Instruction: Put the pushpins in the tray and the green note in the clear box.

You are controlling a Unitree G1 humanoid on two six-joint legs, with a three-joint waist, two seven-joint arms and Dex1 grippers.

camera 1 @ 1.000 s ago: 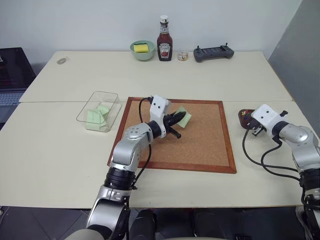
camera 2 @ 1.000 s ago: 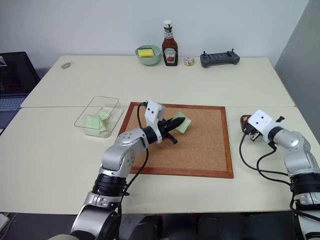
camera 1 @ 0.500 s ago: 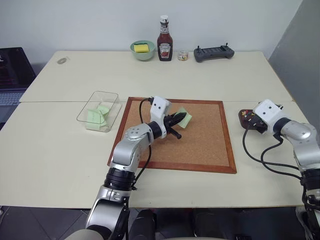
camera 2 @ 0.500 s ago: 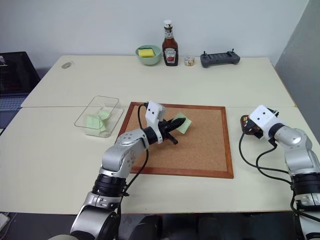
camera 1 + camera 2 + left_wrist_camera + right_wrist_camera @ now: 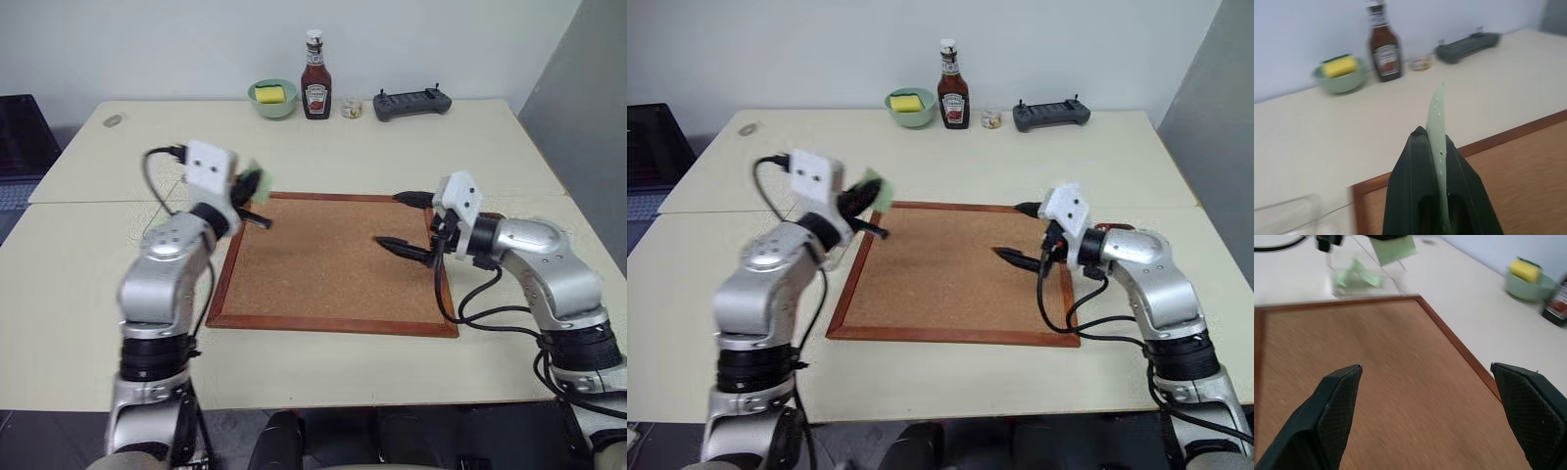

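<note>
My left gripper (image 5: 255, 186) is shut on the green note (image 5: 1437, 112), which stands edge-up between its fingers. It hangs above the far left corner of the corkboard (image 5: 323, 264). The clear box (image 5: 1359, 271) lies just past that corner with other green slips inside; my left arm hides most of it in the head views. Over the right part of the corkboard my right gripper (image 5: 402, 222) stands wide open with nothing in it. Most of the tray and all the pushpins are hidden.
Along the table's far edge stand a pale green bowl (image 5: 272, 96) with a yellow sponge, a ketchup bottle (image 5: 315, 64), a small jar (image 5: 352, 108) and a dark controller (image 5: 411, 103). A laptop (image 5: 18, 137) sits at the far left.
My left gripper has lifted the green note off the corkboard and carried it left. My right gripper has opened and swung left from the table's right side to over the corkboard.
</note>
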